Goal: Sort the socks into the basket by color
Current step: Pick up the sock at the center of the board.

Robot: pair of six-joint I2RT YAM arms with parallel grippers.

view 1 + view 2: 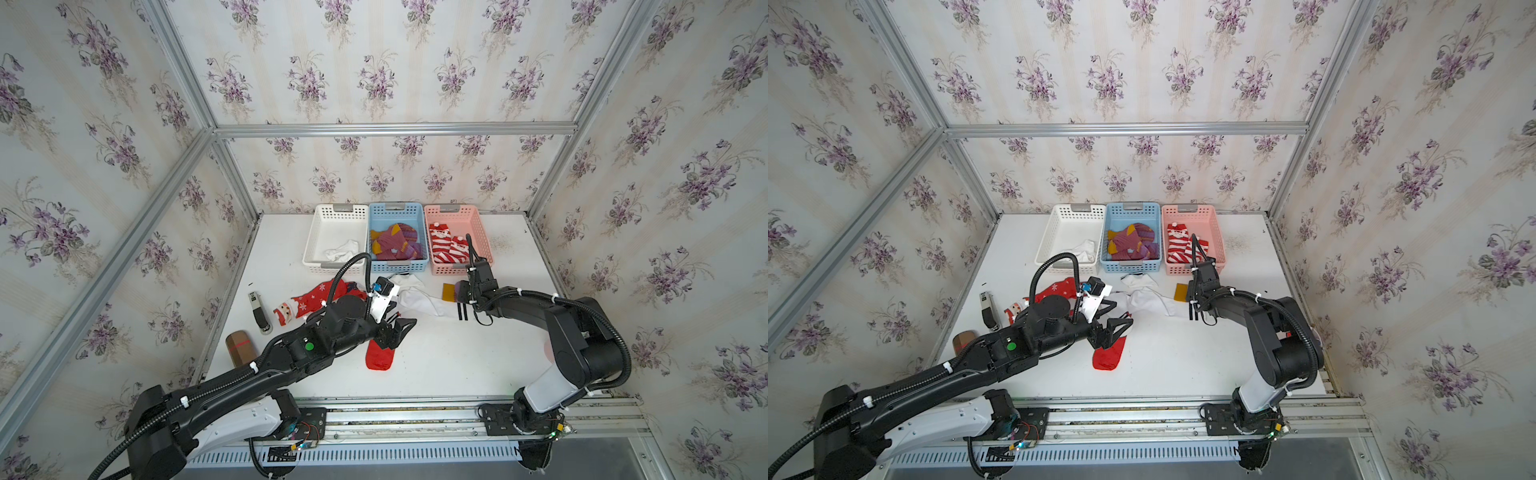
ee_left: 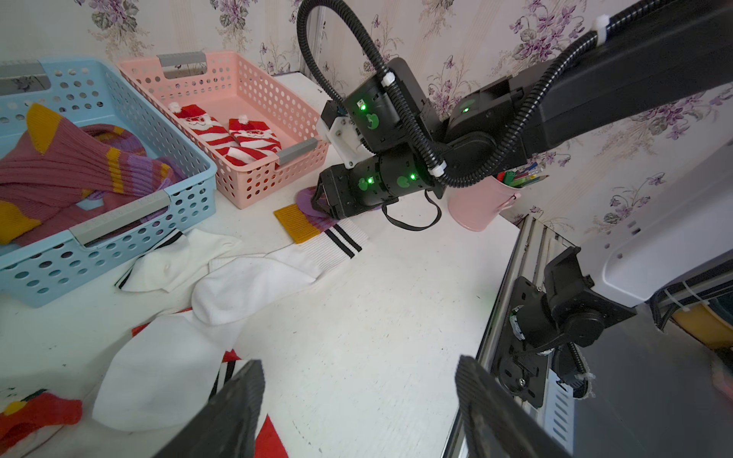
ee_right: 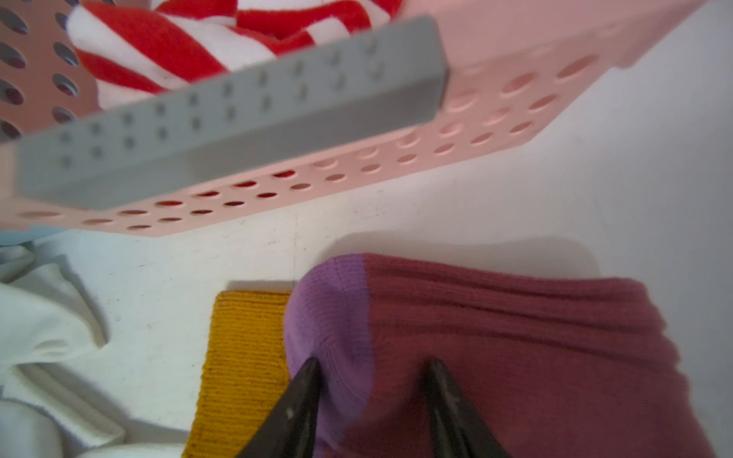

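Perforated plastic baskets, three, in a row at the back of the white table [image 1: 457, 365]:
- white basket [image 1: 316, 232], with one white sock [image 1: 343, 250]
- blue basket [image 1: 376, 210], with a heap of maroon-purple ribbed socks with mustard and lilac parts [image 1: 395, 243]; number cannot be told
- pink basket [image 1: 482, 232], with two red-and-white striped Santa socks [image 1: 446, 249]

Loose on the table:
- white socks with black stripes [image 2: 254, 285], three, overlapping, in front of the blue basket
- red Santa socks, two told apart: one left of the white ones [image 1: 307, 301], one nearer the front edge [image 1: 380, 357]
- maroon sock with mustard cuff and lilac heel [image 3: 515, 357], one, just in front of the pink basket

Left hand [image 2: 359, 363]: jaws wide apart, empty, above the white and red socks.
Right hand [image 3: 373, 363]: fingertips apart, pressed onto the maroon sock's lilac heel; whether clamped on the fabric cannot be told.
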